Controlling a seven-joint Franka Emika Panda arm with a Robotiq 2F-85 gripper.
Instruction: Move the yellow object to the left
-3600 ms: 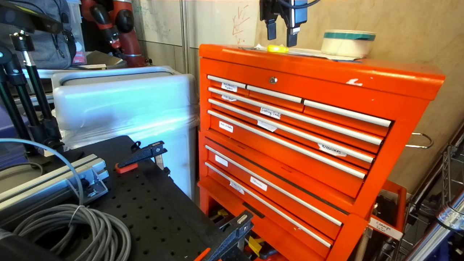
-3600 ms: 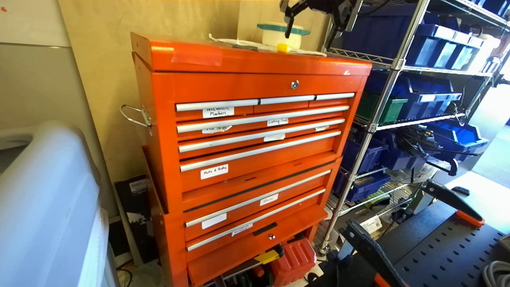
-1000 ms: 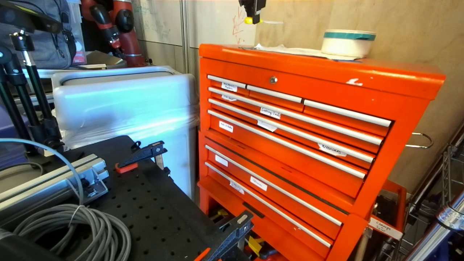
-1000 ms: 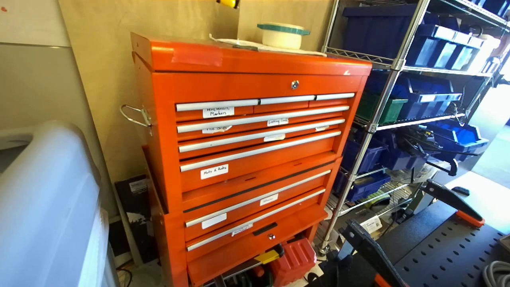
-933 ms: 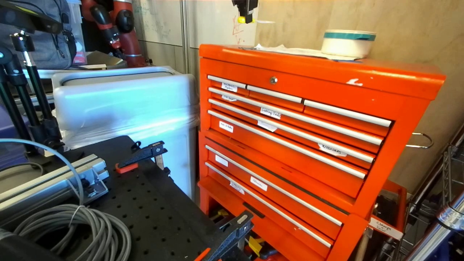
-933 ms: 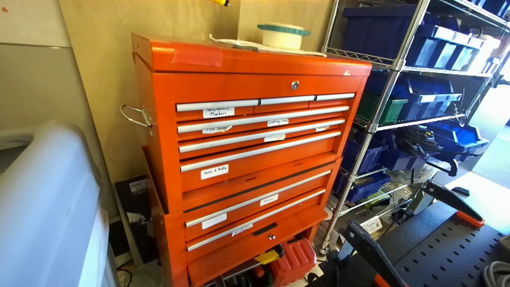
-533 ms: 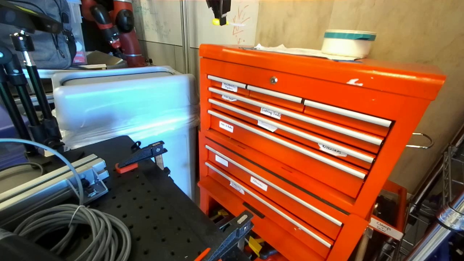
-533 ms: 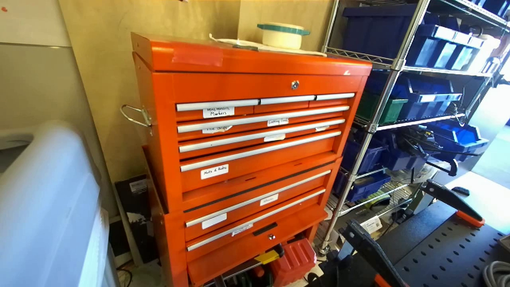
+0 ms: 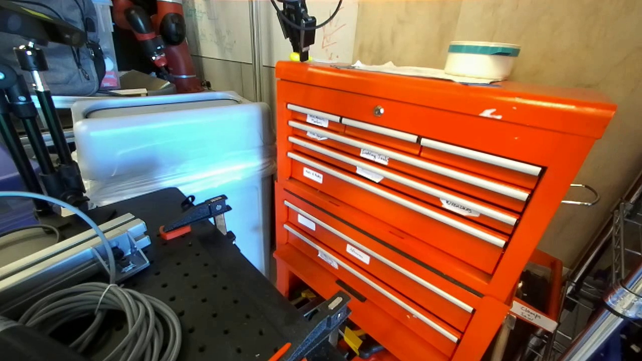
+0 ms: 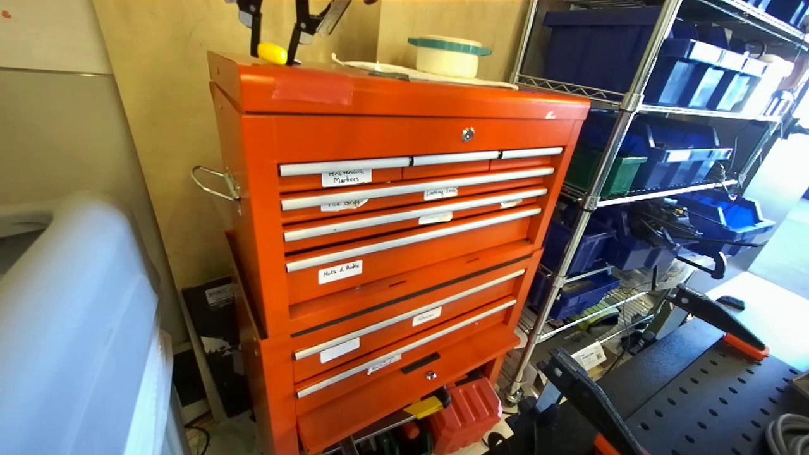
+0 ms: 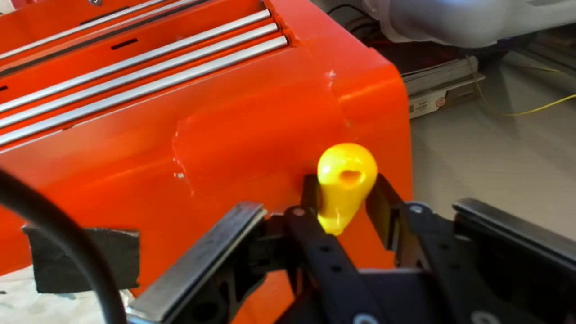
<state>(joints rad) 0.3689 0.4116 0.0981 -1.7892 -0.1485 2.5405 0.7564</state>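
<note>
The red-orange drawer chest is by far the biggest thing here, and its flat top forms the counter. In an exterior view, metal shelving loaded with blue bins stands at the chest's 3 o'clock; a bulky pale casing is at 9 o'clock in both exterior views, and in an exterior view a black perforated board lies toward 8 o'clock. On the counter a pale sheet is spread, and on that, between 12 and 1 o'clock of the chest, stands a round whitish tub with a teal band. The pincer is at the chest's 11 o'clock in both exterior views, pointing down at the counter; in the wrist view it reaches in from 6 o'clock. Its fingers are parted by roughly the thickness of the yellow object, one at that thing's 9 o'clock and one at its 3, and I cannot tell whether they grip it or merely stand alongside. A dark patch lies at the wrist view's 8 o'clock, touching the pale sheet. The yellow object itself, smallest of all, is near the counter's end at 11 o'clock of the chest, its rounded end with a small hole toward 12 in the wrist view and its narrow end toward 6; whether it rests on the counter is unclear.
</note>
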